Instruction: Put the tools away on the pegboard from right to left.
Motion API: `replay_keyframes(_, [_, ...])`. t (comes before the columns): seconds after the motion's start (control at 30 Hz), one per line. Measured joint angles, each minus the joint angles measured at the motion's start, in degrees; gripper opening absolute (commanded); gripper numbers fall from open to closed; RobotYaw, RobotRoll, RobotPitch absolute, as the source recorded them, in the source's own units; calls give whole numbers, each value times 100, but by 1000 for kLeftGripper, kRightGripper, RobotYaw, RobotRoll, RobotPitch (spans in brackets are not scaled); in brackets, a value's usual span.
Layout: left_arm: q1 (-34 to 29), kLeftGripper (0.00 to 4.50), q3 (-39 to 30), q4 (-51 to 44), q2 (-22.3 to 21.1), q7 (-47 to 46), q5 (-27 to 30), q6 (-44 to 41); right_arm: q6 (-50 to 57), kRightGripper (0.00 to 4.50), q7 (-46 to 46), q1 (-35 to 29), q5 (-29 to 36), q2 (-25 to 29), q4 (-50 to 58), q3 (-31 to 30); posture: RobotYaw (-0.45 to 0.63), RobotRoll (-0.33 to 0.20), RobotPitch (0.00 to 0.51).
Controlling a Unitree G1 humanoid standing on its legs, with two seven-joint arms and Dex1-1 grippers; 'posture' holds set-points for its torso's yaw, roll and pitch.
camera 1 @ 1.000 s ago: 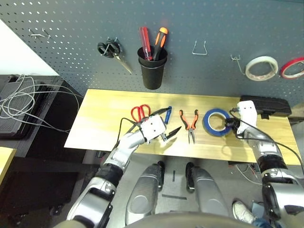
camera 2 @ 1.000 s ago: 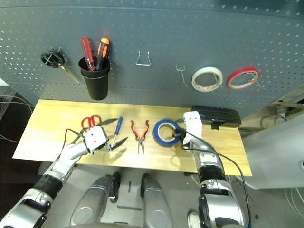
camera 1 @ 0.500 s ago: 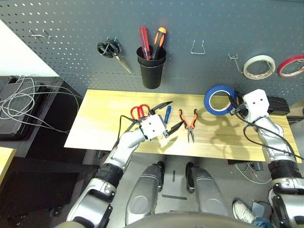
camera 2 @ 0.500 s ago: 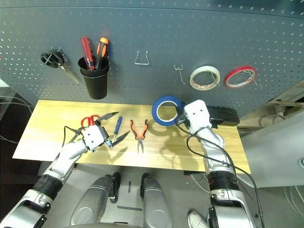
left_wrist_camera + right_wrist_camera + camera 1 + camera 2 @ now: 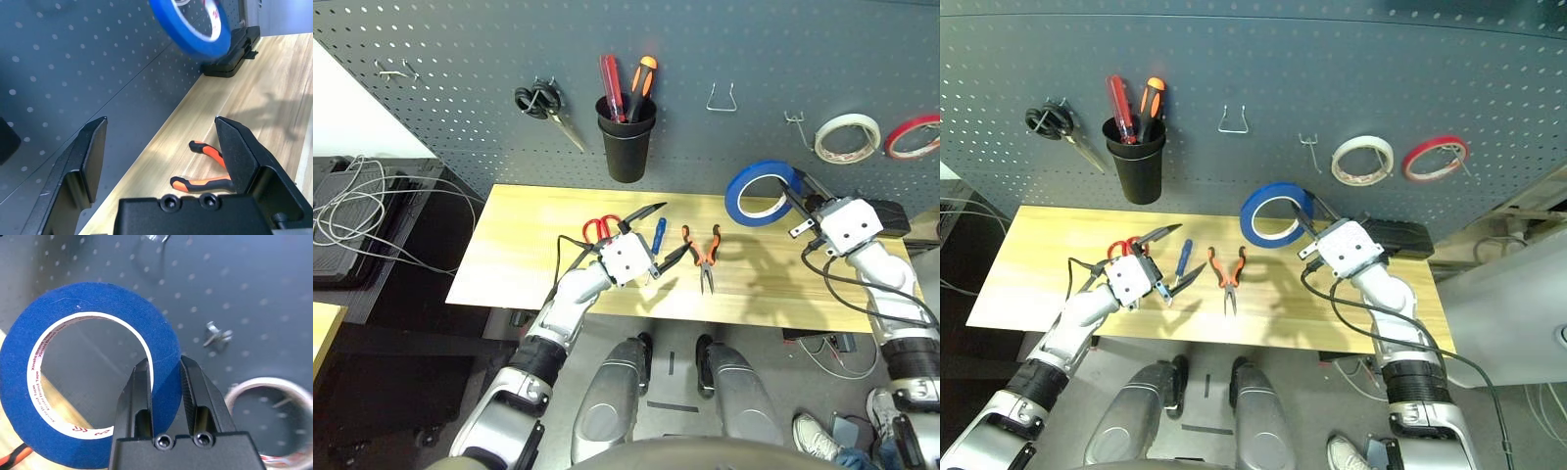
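Blue tape roll [image 5: 93, 372] is off the table, held up in front of the pegboard [image 5: 460, 59] at centre right of the head view. Right gripper [image 5: 164, 382] is pinched on the ring's wall, one finger inside the hole, one outside; the roll stands on edge, its open face toward the board. Print on the white core reads "Xinali Brand Tape", partly legible.

Key relation: the bare double hook [image 5: 217, 335] sits above and to the right of the roll in the head view, just left of the white tape roll [image 5: 850, 137] and the red tape roll [image 5: 915, 135]. Judgement: the ring's hole must travel up and right to pass over that hook. The right arm is the nearer one.

Left gripper [image 5: 651, 240] hovers with fingers spread wide and empty, over the small blue-handled screwdriver [image 5: 658, 233], between the red-handled scissors [image 5: 600, 228] and needle-nose pliers [image 5: 705, 257] on the table [image 5: 509, 264].
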State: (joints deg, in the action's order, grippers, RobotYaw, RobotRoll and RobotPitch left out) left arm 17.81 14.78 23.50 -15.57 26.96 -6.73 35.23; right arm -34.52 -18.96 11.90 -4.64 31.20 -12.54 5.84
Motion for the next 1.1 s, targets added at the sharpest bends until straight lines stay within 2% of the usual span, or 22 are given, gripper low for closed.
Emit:
replay_keyframes(0.2, [16, 4500, 0, 10, 5, 12, 0, 45, 128, 733, 405, -436, -83, 18, 678, 341, -41, 0, 238])
replay_keyframes(0.43, [105, 4500, 2, 110, 31, 60, 1, 90, 443, 732, 815, -453, -187, -30, 909, 633, -47, 0, 237])
replay_keyframes(0.7, [214, 4500, 3, 155, 76, 82, 0, 97, 862, 732, 1070, 193, -233, -183, 733, 638, -21, 0, 234])
replay_keyframes(1.1, [226, 4500, -6, 150, 91, 49, -9, 51, 1058, 730, 1379, 1341, -448, -408, -1100, 360, 21, 0, 231])
